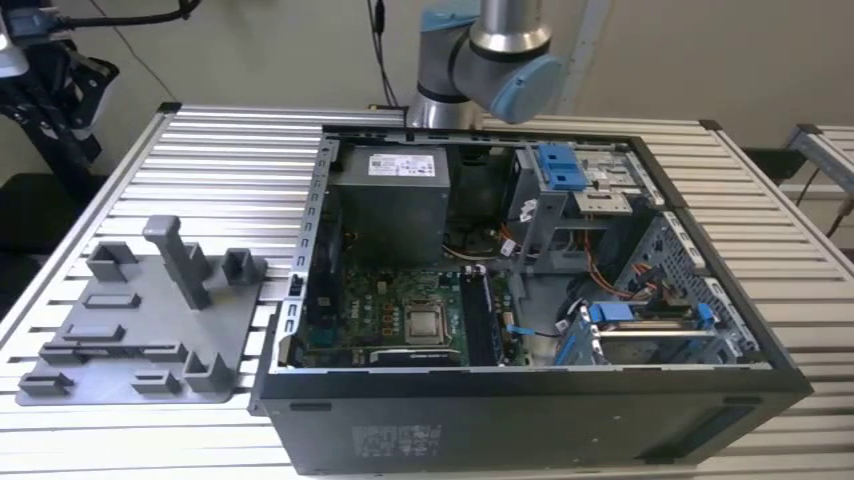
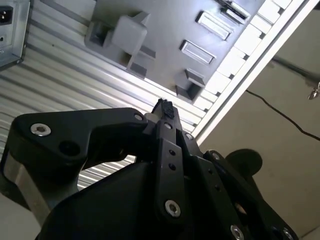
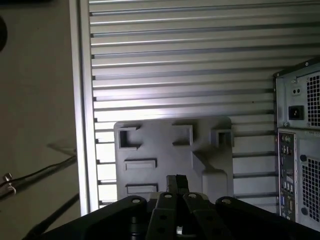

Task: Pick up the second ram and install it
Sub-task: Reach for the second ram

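Note:
In both wrist views my gripper [image 2: 164, 107] [image 3: 176, 181] hangs high above the grey holder plate [image 3: 172, 150] [image 2: 165, 30], its black fingers pressed together with nothing between them. The plate [image 1: 140, 320] lies on the slatted table at the exterior view's left, and a thin dark stick lies across its long slotted holder. Inside the open computer case [image 1: 534, 300], narrow dark sticks stand on edge in the slots just right of the processor [image 1: 424, 322]. The one on the holder plate looks like the second ram. I cannot tell how deep it sits.
The arm's base and elbow [image 1: 483, 60] rise behind the case. Drive cages with blue clips [image 1: 567, 170] and orange cables fill the case's right side. The table edge [image 3: 82, 110] and a floor cable lie beside the plate. The case's rear panel [image 3: 300, 150] is close by.

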You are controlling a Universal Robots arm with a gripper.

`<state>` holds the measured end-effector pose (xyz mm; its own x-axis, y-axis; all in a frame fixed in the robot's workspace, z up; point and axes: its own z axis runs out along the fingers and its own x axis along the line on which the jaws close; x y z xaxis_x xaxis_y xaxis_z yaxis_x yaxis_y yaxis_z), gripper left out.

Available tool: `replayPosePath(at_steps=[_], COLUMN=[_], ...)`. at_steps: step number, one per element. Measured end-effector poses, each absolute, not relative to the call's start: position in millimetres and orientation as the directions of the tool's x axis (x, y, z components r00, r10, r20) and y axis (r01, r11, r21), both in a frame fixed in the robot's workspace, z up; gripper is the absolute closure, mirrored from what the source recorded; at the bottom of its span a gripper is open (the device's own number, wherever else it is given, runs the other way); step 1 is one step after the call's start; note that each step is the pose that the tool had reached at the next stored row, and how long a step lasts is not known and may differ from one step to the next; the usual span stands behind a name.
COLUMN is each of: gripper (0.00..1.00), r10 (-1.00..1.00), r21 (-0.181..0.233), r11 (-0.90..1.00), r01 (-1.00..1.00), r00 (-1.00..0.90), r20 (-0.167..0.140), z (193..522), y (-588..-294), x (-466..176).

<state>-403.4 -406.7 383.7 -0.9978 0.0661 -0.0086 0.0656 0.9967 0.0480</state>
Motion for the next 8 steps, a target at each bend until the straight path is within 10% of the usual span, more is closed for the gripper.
replayPosePath(at_steps=[8], gripper=[0.89], r10=[0.066], r21=[0.048], r11=[0.997], r01=[0.066], r00=[-0.998], r20=[-0.009], z=[383], y=[-429], x=[-404])
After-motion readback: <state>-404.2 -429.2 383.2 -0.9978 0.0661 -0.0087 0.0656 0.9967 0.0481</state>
